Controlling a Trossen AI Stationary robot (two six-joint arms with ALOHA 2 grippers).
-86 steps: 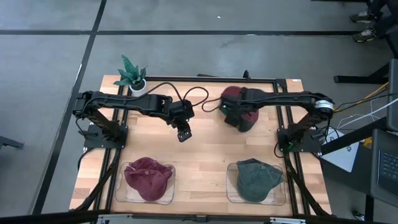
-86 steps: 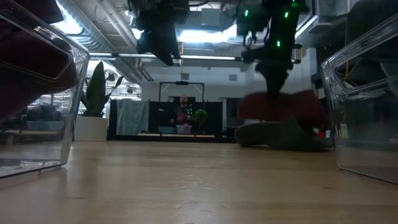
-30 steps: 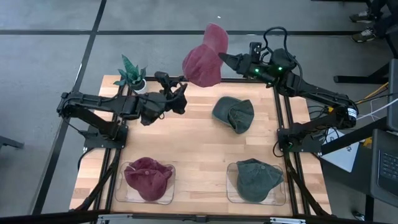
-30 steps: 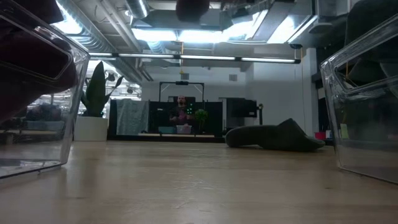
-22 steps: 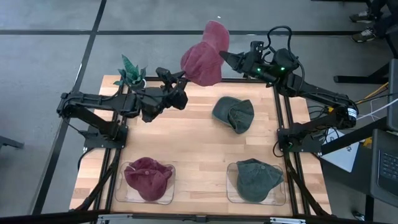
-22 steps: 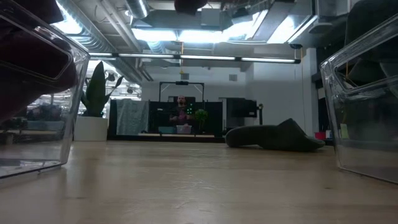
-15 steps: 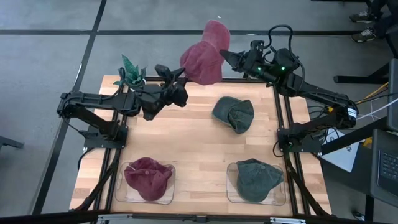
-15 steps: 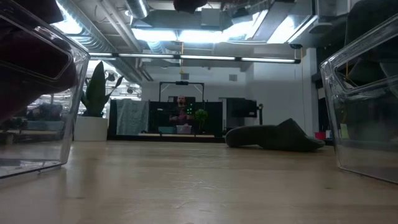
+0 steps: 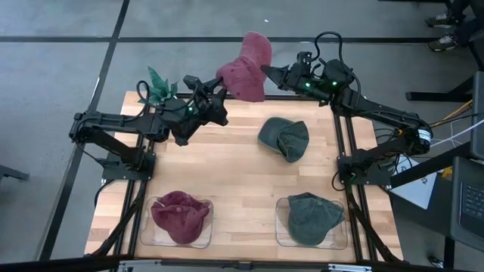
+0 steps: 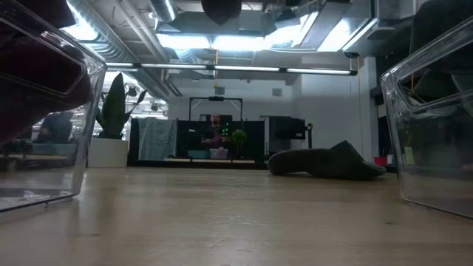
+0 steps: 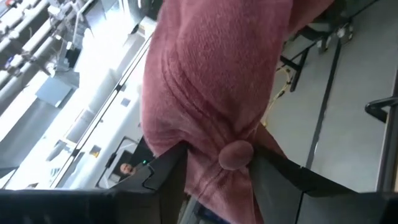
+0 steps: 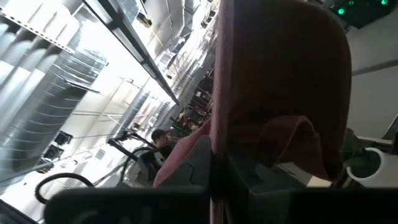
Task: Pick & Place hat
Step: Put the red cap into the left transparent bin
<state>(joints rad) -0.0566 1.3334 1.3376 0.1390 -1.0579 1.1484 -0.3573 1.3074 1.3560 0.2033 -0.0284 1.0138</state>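
Note:
A red hat (image 9: 243,72) hangs high over the table's far edge, between my two grippers. My right gripper (image 9: 266,69) is shut on it from the right. My left gripper (image 9: 218,92) reaches up from the left. Its open fingers (image 11: 168,171) stand on either side of the crown's top button (image 11: 235,154). A green hat (image 9: 283,138) lies on its underside on the wood, right of centre. Two clear bins stand at the near edge. The left bin (image 9: 155,234) holds another red hat (image 9: 180,215). The right bin (image 9: 281,236) holds a green one (image 9: 311,217). My left gripper has the gathered crown at the button (image 11: 214,140) between its fingers, coming level from the table's left; the cloth lies against both inner sides, and whether they press it I cannot tell. My right gripper holds the hat's right-hand edge (image 9: 257,74), coming about level from the right. In the wrist view the cloth (image 12: 273,93) drapes over the fingertips and hides the contact. The hat hangs clear of the table.
A potted plant (image 9: 157,89) stands at the far left corner, close behind my left arm. The black frame rails (image 9: 349,151) run along the table's sides. Bare wood (image 9: 227,166) lies between the loose green hat and the bins.
My left gripper has risen toward the far edge and tipped up, and its fingers now stand around the hat's crown. My right gripper has kept its hold and brought the hat slightly toward the table's left. The green hat has stayed put.

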